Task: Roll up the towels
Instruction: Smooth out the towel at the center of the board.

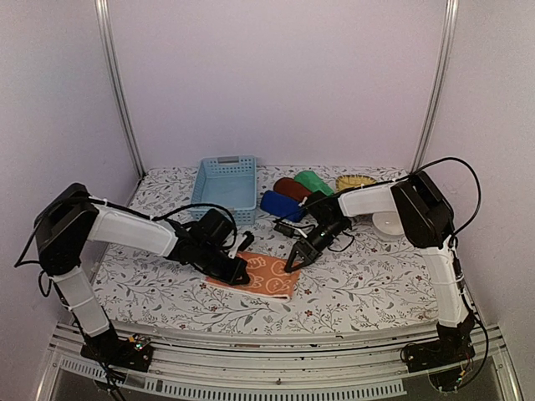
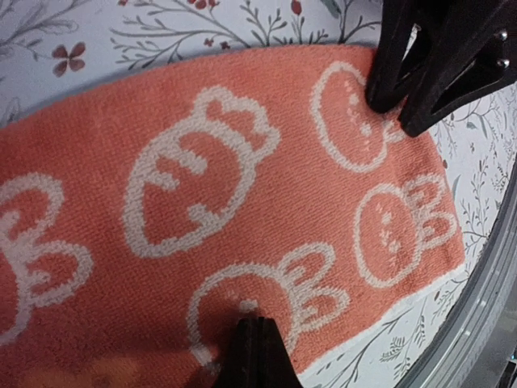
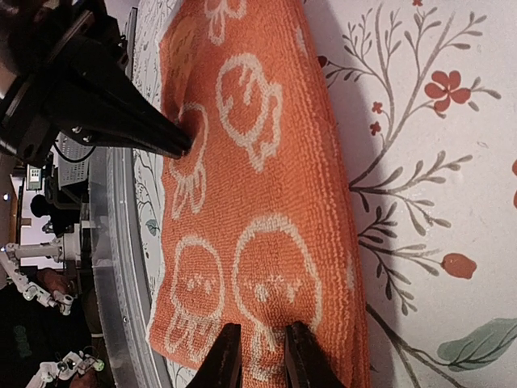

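A small, soft orange towel (image 1: 272, 277) with white pictures on it lies flat on the desk (image 1: 359, 284), which has a flower-print cover. The towel is close to the near edge of the desk, a little left of the middle. The black left fingers (image 2: 254, 356) are closed tight together, and their tip pushes down on the left part of the towel. The black right fingers (image 3: 229, 360) are a tiny bit apart, with their tips on the towel's right end. Orange cloth shows in the gap between them. By the far edge of the desk, a rolled dark blue towel (image 1: 281, 205), a rolled maroon towel (image 1: 290, 187) and a rolled green towel (image 1: 314, 180) sit close together. They are between a light blue plastic basket (image 1: 226, 188) and a yellow woven tray (image 1: 356, 180).
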Tool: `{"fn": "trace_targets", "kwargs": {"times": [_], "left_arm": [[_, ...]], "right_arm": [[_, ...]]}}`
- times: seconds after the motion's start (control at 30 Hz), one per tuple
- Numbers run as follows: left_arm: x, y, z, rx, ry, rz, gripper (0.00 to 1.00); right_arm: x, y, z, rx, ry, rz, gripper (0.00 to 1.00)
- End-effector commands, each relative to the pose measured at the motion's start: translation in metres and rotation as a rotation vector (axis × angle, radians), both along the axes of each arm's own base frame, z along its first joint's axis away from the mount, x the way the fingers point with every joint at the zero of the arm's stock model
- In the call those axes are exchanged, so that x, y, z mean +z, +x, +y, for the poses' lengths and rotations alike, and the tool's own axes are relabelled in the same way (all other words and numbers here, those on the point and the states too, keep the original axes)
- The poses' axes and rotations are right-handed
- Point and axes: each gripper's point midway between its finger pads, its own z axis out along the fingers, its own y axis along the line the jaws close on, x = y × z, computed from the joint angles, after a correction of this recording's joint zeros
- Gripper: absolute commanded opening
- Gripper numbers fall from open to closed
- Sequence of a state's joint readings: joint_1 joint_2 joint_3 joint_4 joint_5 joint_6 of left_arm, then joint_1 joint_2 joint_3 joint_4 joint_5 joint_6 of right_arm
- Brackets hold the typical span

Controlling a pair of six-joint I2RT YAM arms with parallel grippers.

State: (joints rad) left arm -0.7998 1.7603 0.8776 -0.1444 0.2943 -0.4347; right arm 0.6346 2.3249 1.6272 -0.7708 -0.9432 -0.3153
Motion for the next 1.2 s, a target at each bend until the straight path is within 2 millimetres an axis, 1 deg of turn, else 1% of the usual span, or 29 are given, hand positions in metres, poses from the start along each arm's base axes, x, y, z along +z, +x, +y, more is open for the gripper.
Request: {"fn": "trace_targets", "kwargs": {"times": [0.0,0.07,0.1,0.33,0.4,0.43,0.5,0.57,0.63,0.77,0.87,0.93,0.97,1.07,1.1,1.13,1.17], "left_arm": [[0.046,-0.002,-0.030,-0.095,-0.046,-0.133,0.00],[0.062,-0.007,-0.053,-0.151,-0.127,-0.163,0.00],[0.065,-0.008,-0.061,-0.167,-0.150,-0.165,0.00],[0.041,-0.015,-0.105,-0.273,-0.149,-0.137,0.00],[0.038,-0.017,-0.114,-0.292,-0.158,-0.125,0.00],[0.033,-0.021,-0.119,-0.311,-0.168,-0.101,0.00],[0.016,-0.029,-0.125,-0.345,-0.157,-0.054,0.00],[0.004,-0.038,-0.127,-0.378,-0.123,-0.033,0.00],[-0.010,-0.047,-0.125,-0.403,-0.070,-0.016,0.00],[-0.036,-0.056,-0.112,-0.413,0.033,0.005,0.00],[-0.045,-0.060,-0.103,-0.413,0.081,0.008,0.00],[-0.044,-0.064,-0.099,-0.418,0.087,0.004,0.00],[-0.038,-0.067,-0.098,-0.424,0.080,-0.007,0.00],[-0.013,-0.074,-0.102,-0.443,0.033,-0.064,0.00],[-0.011,-0.076,-0.102,-0.447,0.028,-0.069,0.00],[0.005,-0.076,-0.106,-0.448,-0.001,-0.095,0.00],[0.011,-0.077,-0.107,-0.452,-0.013,-0.110,0.00]], "right_arm": [[-0.035,-0.012,-0.013,-0.001,-0.105,0.053,0.22],[-0.036,-0.011,-0.014,0.000,-0.111,0.048,0.22],[-0.037,-0.011,-0.014,0.002,-0.112,0.047,0.22],[-0.039,-0.012,-0.015,0.010,-0.116,0.056,0.22],[-0.042,-0.012,-0.015,0.010,-0.123,0.060,0.22],[-0.042,-0.013,-0.016,0.010,-0.124,0.065,0.22],[-0.045,-0.014,-0.016,0.012,-0.126,0.071,0.22],[-0.047,-0.014,-0.016,0.011,-0.131,0.079,0.22],[-0.049,-0.014,-0.016,0.013,-0.133,0.084,0.22],[-0.052,-0.014,-0.016,0.014,-0.138,0.086,0.22],[-0.053,-0.015,-0.017,0.014,-0.141,0.091,0.22],[-0.055,-0.015,-0.017,0.014,-0.148,0.093,0.22],[-0.056,-0.015,-0.018,0.014,-0.152,0.092,0.22],[-0.059,-0.016,-0.019,0.014,-0.160,0.096,0.22],[-0.059,-0.015,-0.019,0.014,-0.160,0.095,0.22],[-0.060,-0.016,-0.019,0.014,-0.160,0.097,0.22],[-0.060,-0.016,-0.019,0.014,-0.161,0.098,0.22]]}}
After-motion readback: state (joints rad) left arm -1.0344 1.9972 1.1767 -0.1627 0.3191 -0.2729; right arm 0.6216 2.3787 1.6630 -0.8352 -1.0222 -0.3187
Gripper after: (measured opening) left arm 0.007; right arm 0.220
